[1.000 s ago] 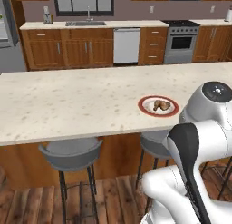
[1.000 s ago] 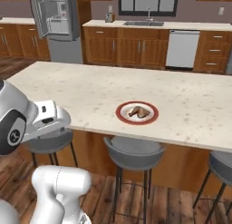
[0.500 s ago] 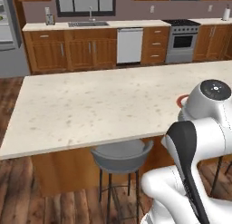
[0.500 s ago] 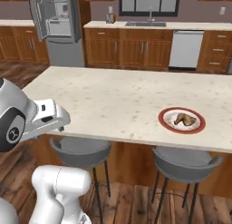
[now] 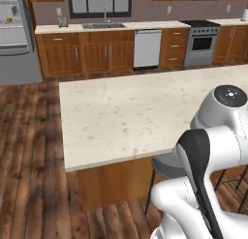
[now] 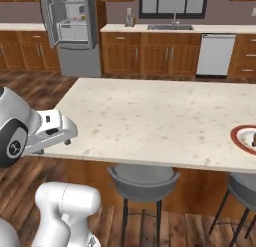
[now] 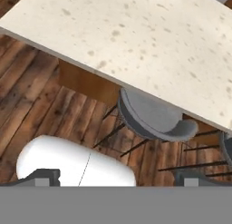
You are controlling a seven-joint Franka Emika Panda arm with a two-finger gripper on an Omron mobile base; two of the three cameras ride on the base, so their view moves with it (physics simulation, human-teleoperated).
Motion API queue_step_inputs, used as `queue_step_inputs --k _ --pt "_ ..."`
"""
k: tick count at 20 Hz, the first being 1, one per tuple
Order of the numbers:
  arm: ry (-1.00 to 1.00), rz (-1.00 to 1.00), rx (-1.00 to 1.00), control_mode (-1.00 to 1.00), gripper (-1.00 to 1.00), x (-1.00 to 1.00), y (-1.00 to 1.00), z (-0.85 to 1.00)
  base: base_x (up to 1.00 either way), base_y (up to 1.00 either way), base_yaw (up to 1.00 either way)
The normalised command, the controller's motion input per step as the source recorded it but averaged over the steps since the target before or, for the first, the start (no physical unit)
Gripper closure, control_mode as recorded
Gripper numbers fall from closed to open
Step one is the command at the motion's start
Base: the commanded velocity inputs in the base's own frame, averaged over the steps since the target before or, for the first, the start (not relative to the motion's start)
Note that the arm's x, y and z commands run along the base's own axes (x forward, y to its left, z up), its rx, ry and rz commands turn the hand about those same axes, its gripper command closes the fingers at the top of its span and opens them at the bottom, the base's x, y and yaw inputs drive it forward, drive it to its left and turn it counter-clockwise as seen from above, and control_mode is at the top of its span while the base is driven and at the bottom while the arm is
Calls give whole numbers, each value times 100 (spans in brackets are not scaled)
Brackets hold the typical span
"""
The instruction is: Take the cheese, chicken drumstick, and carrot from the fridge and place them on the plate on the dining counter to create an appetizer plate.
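Kitchen with brown wood cabinets, dark plank floor, window over a sink on the back wall. The dining table (image 6: 150, 116), beige speckled stone top on a wood base, runs across the middle of both base views and fills the top of the hand view (image 7: 149, 41).

Plate (image 6: 243, 139), white with red rim, sits on the dining table at the far right edge of the right base view, cut off by the frame. A small brown lump on it at the very edge is probably the chicken drumstick (image 6: 254, 139), too cropped to be sure. Rest of the tabletop is bare.

Fridge (image 6: 71, 31) stands grey at the back left of the right base view, doors swung open, pale shelves and door bins showing; contents too small to tell. In the left base view it is at the top left corner (image 5: 14, 35), well apart from the table.

Grey stool (image 6: 142, 178) tucked under the near edge of the table, also seen in the hand view (image 7: 154, 119). White dishwasher (image 5: 147, 48) and a steel stove (image 5: 202, 43) along the back wall.

Pincer (image 7: 113, 177) in the hand view: two dark tips set far apart at the bottom corners, spread wide, nothing between them, pointing down at floor and stool beside the table edge.
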Motion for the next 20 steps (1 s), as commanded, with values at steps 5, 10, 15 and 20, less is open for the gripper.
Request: queue_step_inputs --k 5,10,15,20 --pt "0 0 0 100 -100 0 0 0 34 100 -12" --pt "0 0 0 100 -100 0 0 0 38 100 -12" --pt "0 0 0 100 -100 0 0 0 44 100 -9" --pt "0 0 0 100 -100 0 0 0 44 100 -2"
